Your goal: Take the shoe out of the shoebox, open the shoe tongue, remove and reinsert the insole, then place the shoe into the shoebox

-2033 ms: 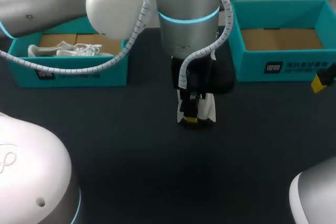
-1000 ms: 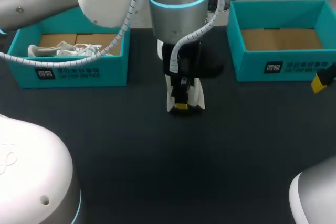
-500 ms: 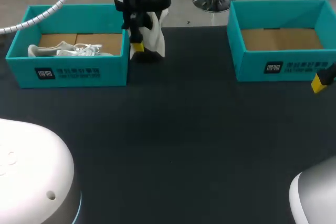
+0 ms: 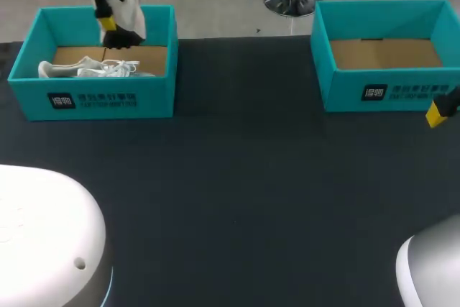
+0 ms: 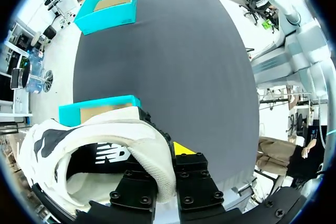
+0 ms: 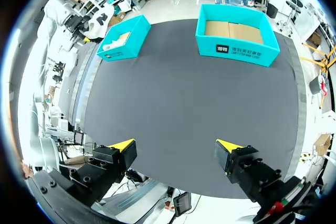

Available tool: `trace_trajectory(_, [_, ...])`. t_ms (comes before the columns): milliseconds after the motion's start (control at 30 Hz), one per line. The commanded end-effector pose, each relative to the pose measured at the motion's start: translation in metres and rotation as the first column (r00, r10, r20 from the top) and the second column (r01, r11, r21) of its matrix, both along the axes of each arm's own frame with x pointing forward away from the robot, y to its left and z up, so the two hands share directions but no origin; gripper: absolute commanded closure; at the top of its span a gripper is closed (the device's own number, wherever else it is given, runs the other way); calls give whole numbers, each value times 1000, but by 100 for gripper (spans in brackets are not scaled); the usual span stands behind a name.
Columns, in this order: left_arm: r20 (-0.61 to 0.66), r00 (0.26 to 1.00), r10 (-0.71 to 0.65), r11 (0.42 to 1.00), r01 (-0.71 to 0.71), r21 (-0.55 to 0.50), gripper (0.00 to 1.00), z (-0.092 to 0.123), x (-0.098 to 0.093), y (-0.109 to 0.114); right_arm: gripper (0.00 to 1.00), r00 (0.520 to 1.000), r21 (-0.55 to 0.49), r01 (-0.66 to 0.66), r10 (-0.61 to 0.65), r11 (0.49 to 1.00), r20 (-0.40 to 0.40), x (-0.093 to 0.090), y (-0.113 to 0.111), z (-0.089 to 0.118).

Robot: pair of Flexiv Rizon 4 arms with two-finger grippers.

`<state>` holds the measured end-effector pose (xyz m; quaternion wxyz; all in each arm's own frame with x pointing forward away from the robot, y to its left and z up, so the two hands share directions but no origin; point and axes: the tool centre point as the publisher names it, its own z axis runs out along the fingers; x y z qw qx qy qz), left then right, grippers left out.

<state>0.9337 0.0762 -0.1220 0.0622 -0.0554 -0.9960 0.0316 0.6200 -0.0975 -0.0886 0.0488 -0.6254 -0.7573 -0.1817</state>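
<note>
At far left, up above the back wall of the left shoebox [image 4: 93, 98]: left gripper [image 4: 106, 23], clamped on a black-and-white shoe [image 4: 131, 1] and holding it clear of the box. From the left wrist, one finger inside the shoe's opening and the other outside it, yellow tip showing, with the padded collar pinched between the two. On the cardboard floor of that same box: a white shoe [image 4: 79, 70] with loose laces, lying on its side. Through the middle: dark table [image 4: 237, 192]. Further right, at the back edge and well apart from the first box: right shoebox [image 4: 388, 95], open-topped, with its brown cardboard floor showing. At far right, just beside that box's front corner: right gripper [image 6: 176, 150], fingers spread wide apart and gripping no object, raised well above the table.
</note>
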Motion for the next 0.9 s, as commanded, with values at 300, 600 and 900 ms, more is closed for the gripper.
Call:
trace_trajectory(300, [-123, 991, 45, 999, -46, -6, 100, -22, 68, 85, 0, 1000, -2, -1, 1, 1000, -6, 3, 0, 1])
trace_trajectory(600, [-159, 986, 52, 998, -47, 30, 100, -39, 84, 101, 0, 1000, -2, -1, 1, 1000, -6, 3, 0, 1])
trace_trajectory(900, [-178, 980, 92, 995, -84, 54, 100, -54, 105, 124, 0, 1000, -2, -1, 1, 1000, -6, 3, 0, 1])
